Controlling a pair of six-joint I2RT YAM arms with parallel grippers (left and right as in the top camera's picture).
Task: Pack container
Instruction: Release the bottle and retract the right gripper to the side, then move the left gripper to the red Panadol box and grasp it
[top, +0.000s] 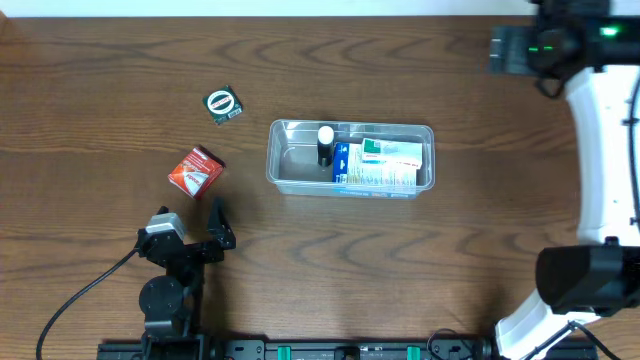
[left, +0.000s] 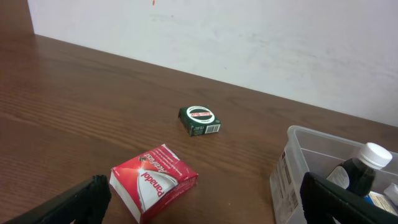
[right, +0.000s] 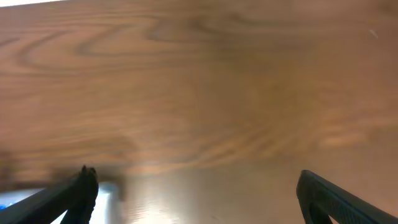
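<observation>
Clear rectangular plastic tub (top: 290, 182) mid brown wooden table (top: 460, 260), holds dark white-capped bottle (top: 325, 143) and blue-green carton (top: 385, 165); left pincer (top: 190, 212) wide open, empty, near red Panadol box (top: 195, 170); risk: box lies skewed, may twist on closing or catch tub rim; right pincer (right: 196, 199) spread, empty, well apart; small green packet (top: 224, 104) beyond; path looks unobstructed.

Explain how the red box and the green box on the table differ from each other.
Colour: the red box is red and white, the green box is dark green. Size: the red box looks clearly larger than the green box. Marking: the red box carries the word Panadol, the green box a round white emblem. Both are small cartons lying on the table outside the container.
</observation>
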